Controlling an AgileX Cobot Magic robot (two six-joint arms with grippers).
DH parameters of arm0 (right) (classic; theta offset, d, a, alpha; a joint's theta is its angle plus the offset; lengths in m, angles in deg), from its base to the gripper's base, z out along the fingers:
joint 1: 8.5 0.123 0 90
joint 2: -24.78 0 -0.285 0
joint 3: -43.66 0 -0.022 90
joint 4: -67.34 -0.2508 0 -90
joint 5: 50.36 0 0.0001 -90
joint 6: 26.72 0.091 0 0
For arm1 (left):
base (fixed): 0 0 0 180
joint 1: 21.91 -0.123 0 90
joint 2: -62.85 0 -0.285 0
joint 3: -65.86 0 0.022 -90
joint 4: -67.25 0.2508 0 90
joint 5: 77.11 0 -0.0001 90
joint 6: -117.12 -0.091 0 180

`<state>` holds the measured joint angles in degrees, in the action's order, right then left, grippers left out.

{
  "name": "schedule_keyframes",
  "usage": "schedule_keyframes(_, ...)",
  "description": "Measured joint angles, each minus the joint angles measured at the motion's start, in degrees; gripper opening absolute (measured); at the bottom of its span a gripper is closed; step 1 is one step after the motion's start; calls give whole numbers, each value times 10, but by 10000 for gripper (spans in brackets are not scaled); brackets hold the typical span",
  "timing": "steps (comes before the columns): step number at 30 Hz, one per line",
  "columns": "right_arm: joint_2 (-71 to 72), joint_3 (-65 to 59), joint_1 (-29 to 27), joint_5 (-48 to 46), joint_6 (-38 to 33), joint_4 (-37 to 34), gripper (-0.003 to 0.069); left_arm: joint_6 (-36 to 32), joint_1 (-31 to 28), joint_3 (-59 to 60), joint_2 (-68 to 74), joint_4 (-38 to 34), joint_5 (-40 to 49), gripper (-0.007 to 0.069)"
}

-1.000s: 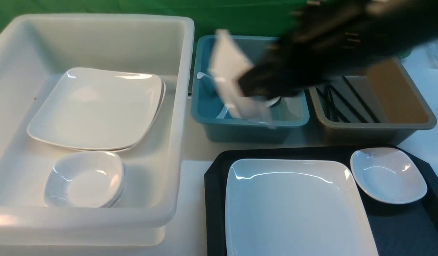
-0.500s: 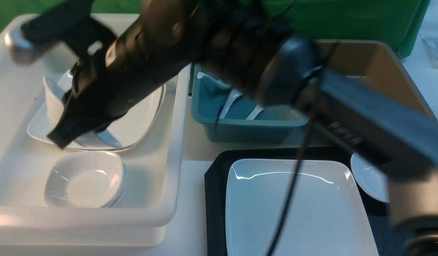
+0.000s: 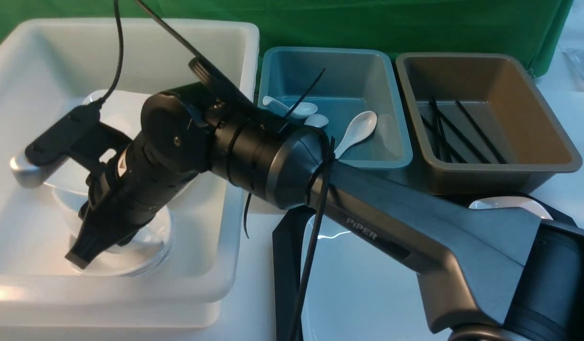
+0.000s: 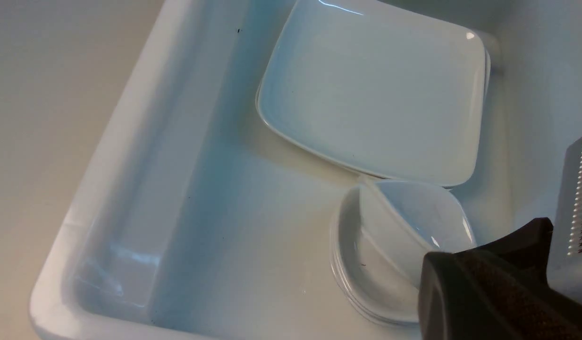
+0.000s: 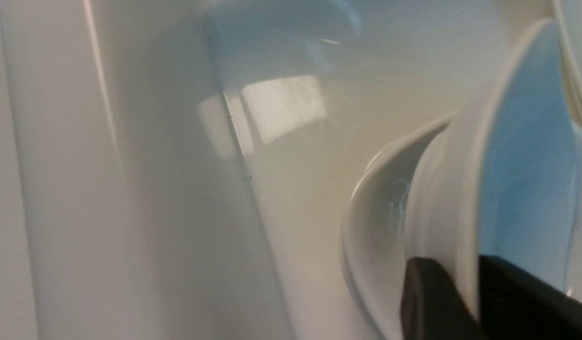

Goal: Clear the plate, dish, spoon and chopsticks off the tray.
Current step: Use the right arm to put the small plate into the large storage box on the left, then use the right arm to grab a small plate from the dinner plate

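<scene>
**Item:** dish (image 4: 413, 222); lodged in the white tub (image 4: 130, 165) on the robot's left; stood steeply tilted, lower edge set into the top of a stack of small bowls (image 4: 352, 269); a pile of large plates (image 4: 375, 94) lay just beside the stack.

**Right gripper** (image 3: 88, 246): reached across from the robot's right; fingers (image 5: 432, 302) pinched on the dish's raised rim, one on each face; no gap was seen between finger and rim.

**Governing relation:** the dish hung below the fingers and leaned over the stack; a release alone was judged enough to let it drop flat into the bowl beneath; the right arm was plainly the one engaged.

**Left gripper:** fingers shown at the lower right of the left wrist view; taken as pressed together.

**Elsewhere:**
- The plate (image 3: 358, 293) lay on the tray (image 3: 282, 265).
- The spoon (image 3: 360, 130) was in the blue tub (image 3: 320, 49), among smaller spoons.
- The chopsticks (image 3: 443, 132) were in the brown tub (image 3: 462, 56).

**Obscured:**
- The plate was mostly covered by the right arm.
- A second dish (image 3: 509, 202) on the tray was reduced to a sliver behind the arm.
- The contact between dish and top bowl was only partly visible.
</scene>
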<state>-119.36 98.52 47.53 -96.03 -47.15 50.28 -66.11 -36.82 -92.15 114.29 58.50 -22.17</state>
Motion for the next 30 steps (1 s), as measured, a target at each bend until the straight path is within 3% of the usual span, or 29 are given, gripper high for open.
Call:
schedule_keyframes(4,-1,0,2,-2,0,0,346,-1,0,0,0,0,0,13)
schedule_keyframes(7,5,2,2,-13,2,1,421,-2,0,0,0,0,0,13)
schedule_keyframes(16,66,38,2,-107,32,33,454,-3,0,0,0,-1,1,13)
schedule_keyframes(18,93,44,2,-158,58,105,419,-8,0,0,0,-1,1,14)
schedule_keyframes(21,143,29,-8,-212,92,223,172,-15,0,0,0,-1,3,14)
schedule_keyframes(24,203,-24,-46,-212,113,254,51,-27,0,0,-1,-9,8,14)
schedule_keyframes(30,351,-217,-162,-212,125,270,20,-59,0,1,-1,-54,16,14)
